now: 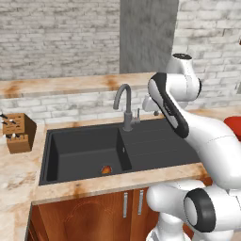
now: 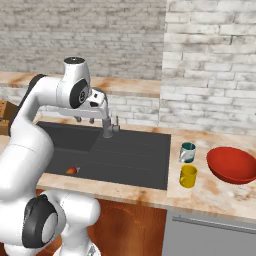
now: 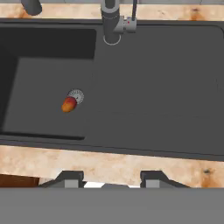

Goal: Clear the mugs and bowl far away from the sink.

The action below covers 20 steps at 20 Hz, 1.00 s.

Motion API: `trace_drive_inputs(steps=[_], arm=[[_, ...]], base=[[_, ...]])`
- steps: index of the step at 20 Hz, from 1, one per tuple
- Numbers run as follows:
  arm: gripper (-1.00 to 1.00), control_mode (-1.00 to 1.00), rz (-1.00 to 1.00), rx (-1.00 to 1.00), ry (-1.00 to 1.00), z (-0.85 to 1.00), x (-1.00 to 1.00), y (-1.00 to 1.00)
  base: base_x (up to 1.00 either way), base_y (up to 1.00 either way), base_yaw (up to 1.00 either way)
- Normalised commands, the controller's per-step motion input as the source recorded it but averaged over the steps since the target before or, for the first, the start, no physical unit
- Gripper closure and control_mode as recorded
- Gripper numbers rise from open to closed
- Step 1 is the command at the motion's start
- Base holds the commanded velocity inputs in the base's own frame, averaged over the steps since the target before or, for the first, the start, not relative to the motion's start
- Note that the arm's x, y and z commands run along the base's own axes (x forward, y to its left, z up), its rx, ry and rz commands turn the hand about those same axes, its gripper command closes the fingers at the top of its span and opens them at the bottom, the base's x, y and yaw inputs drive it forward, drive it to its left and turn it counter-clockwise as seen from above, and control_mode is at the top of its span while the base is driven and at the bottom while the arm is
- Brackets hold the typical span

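From the left base view, my arm rises at the lower right and bends over the black sink (image 1: 117, 150), which is set into the marble-patterned counter (image 1: 19, 174). The deep basin is on the left side, the flat drainboard on the right, and the dark grey gooseneck tap (image 1: 124, 106) stands at the back edge between them. A small orange-red fruit (image 1: 106, 169) lies on the basin floor near the front wall. A wooden knife block (image 1: 19, 132) sits on the counter near the sink's left edge. A sliver of the red bowl (image 1: 234, 126) shows at the right edge of the frame, past my forearm.

From the right base view, my gripper (image 2: 84, 119) hangs above the back of the sink, just left of the tap; I cannot tell from here how far its fingers stand apart. On the counter just beside the sink's right edge stand the two mugs: the teal mug (image 2: 187, 152) behind, the yellow mug (image 2: 188, 176) toward the counter's front edge, close together. The red bowl sits to their right, near but apart from them.

In the hand view, my two fingertips (image 3: 70, 178) stand well apart with nothing between them, over the counter's front strip. The sink lies beyond, with the fruit touching the round drain (image 3: 77, 96) in the basin.
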Motion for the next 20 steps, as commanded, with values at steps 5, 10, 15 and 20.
trace_drive_inputs(steps=[5,10,15,20], arm=[[-1.00,-1.00,0.00,-0.01,-0.07,0.01,-0.32,0.00],[-1.00,-1.00,-0.06,-0.04,-0.25,0.27,-0.76,0.00],[-1.00,-1.00,-0.06,-0.01,-0.13,0.20,-0.88,0.00],[-1.00,-1.00,-0.02,0.00,-0.23,0.22,-0.73,0.00]], base=[[0.00,0.00,0.00],[0.00,0.00,0.00],[0.00,0.00,0.00],[0.00,0.00,0.00]])
